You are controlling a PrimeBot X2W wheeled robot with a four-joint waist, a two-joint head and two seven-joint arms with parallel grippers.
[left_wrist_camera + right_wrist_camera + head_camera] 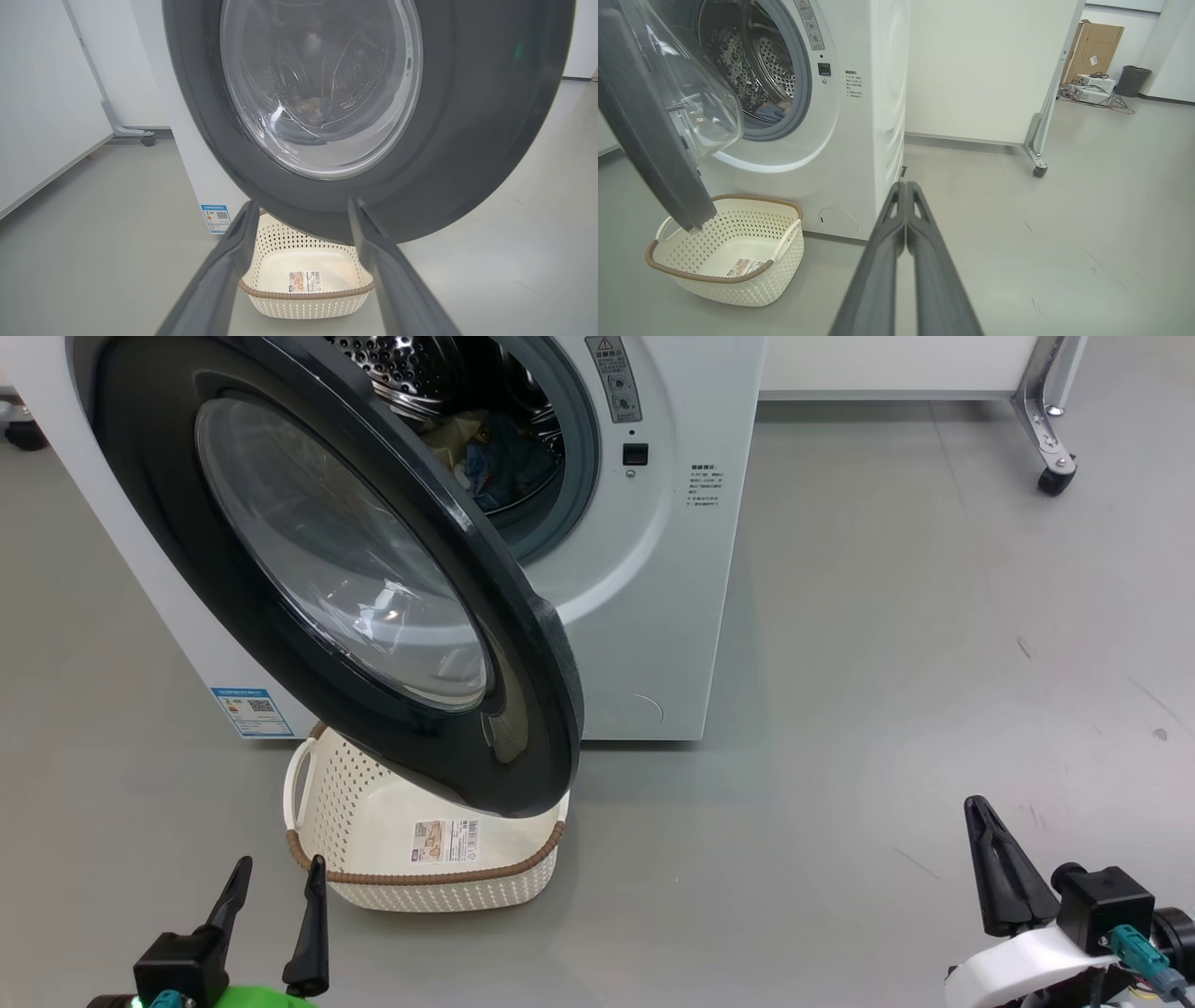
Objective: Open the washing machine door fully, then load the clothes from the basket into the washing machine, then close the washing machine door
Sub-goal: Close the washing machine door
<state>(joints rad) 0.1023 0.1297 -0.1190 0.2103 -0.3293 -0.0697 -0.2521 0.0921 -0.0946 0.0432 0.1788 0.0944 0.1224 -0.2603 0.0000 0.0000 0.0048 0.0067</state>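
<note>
- Grey floor (pixel 840 709) lay open to the right of the washing machine (pixel 653 616), running out to a caster (pixel 1055 481) on a metal frame leg by the far wall.
- I saw the washing machine door (pixel 537 644) swung partway out to the left, its glossy black rim reaching forward and down.
- That rim's lowest edge hung over the far side of the basket (pixel 439 887); I could not tell whether the two touched.
- The basket sat on the floor right against the machine's front foot, its pale bottom showing with a sticker label (pixel 446 840) on it.
- The clothes (pixel 499 467), blue cloth with some cream, lay inside the steel drum, seen through the gap past the door's edge.
- My left gripper (pixel 280 863) stood with its fingers spread wide, holding nothing, just beside the basket's near left corner; its wrist view framed the basket between the two fingers.
- My right gripper (pixel 977 803) had its fingers pressed together on nothing, over bare floor well apart from the machine and basket.
</note>
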